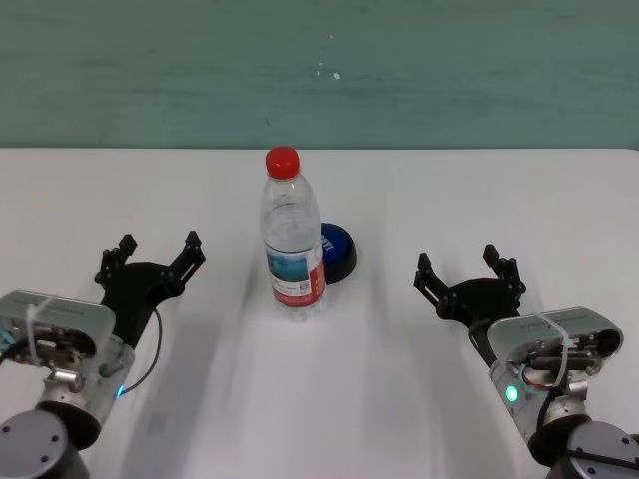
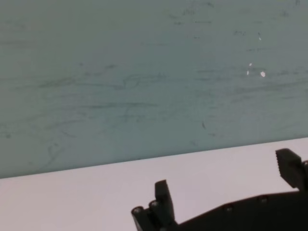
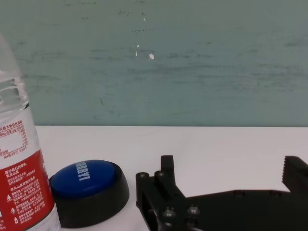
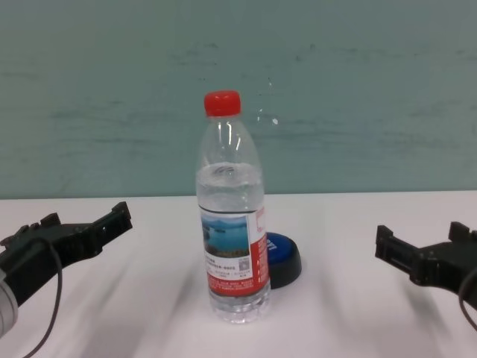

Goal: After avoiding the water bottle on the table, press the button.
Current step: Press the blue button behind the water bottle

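Observation:
The water bottle [image 1: 293, 239] stands upright in the middle of the white table [image 1: 499, 190], with a red cap and a red, white and blue label. The blue-topped button [image 1: 337, 249] on its black base sits just behind and to the right of the bottle, partly hidden by it. Both also show in the chest view, bottle [image 4: 232, 224] and button [image 4: 285, 257], and in the right wrist view, bottle [image 3: 21, 173] and button [image 3: 89, 190]. My left gripper [image 1: 158, 249] is open, left of the bottle. My right gripper [image 1: 467, 264] is open, right of the button. Neither touches anything.
A teal wall [image 1: 319, 70] runs along the table's far edge. The left wrist view shows only that wall [image 2: 144, 72], bare tabletop [image 2: 72, 197] and my left gripper's fingertips [image 2: 163, 192].

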